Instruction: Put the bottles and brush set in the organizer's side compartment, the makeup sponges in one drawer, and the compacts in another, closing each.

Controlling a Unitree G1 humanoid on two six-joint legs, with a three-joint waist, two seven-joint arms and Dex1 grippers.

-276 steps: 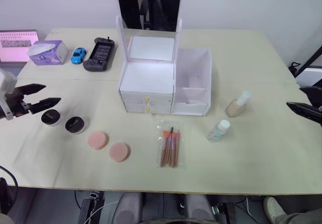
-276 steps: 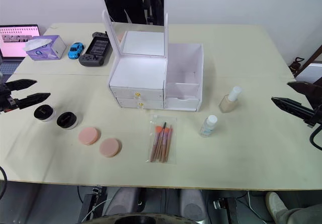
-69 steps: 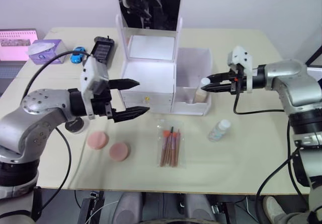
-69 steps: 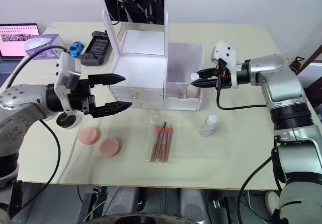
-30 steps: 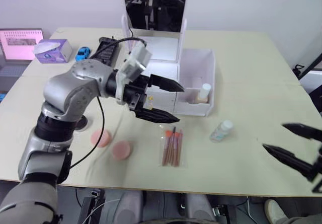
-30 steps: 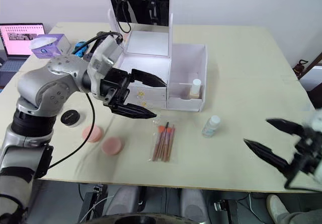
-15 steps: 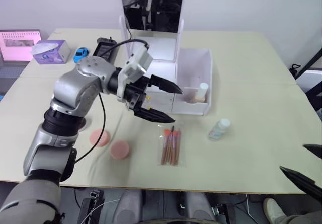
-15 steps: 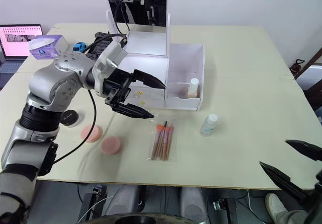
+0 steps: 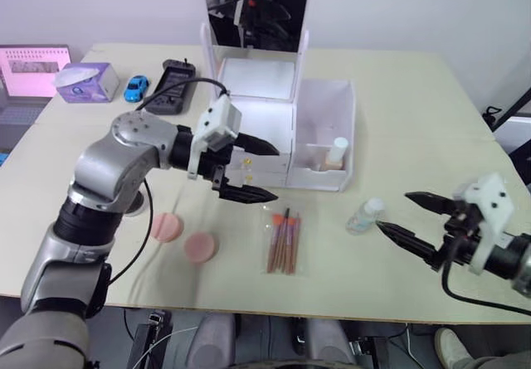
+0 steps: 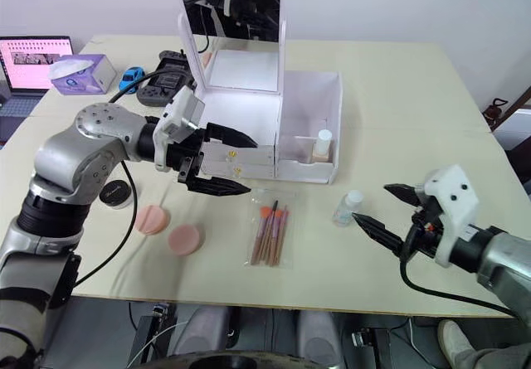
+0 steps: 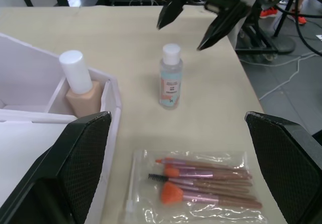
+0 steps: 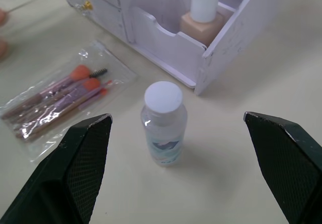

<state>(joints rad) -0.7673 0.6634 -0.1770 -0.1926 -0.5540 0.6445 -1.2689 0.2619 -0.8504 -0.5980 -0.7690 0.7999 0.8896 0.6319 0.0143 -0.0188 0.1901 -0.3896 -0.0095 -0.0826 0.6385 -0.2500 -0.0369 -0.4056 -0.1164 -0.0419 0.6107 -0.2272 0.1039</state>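
Note:
The white organizer (image 9: 249, 128) stands mid-table with both gold-knobbed drawers pushed in. The beige bottle (image 9: 334, 153) stands upright in the side compartment (image 9: 325, 112). To its right, the clear bottle (image 9: 363, 216) stands on the table. My right gripper (image 9: 397, 211) is open just right of it, fingers pointing at it. The brush set (image 9: 282, 240) lies in front of the drawers. My left gripper (image 9: 270, 172) is open just in front of the drawer fronts, holding nothing. Two pink makeup sponges (image 9: 167, 226) (image 9: 200, 247) lie at front left. One compact (image 10: 114, 192) peeks out behind my left arm.
At the back left are a purple tissue box (image 9: 83, 81), a blue toy car (image 9: 136, 87), a black game controller (image 9: 170, 87) and a laptop (image 9: 29, 66). Open table lies behind my right gripper. The left wrist view shows my right gripper (image 11: 186, 20) beyond the clear bottle (image 11: 171, 78).
My right gripper has come in from the front right corner to just beside the clear bottle. My left gripper stays open in front of the drawers, drawn slightly left.

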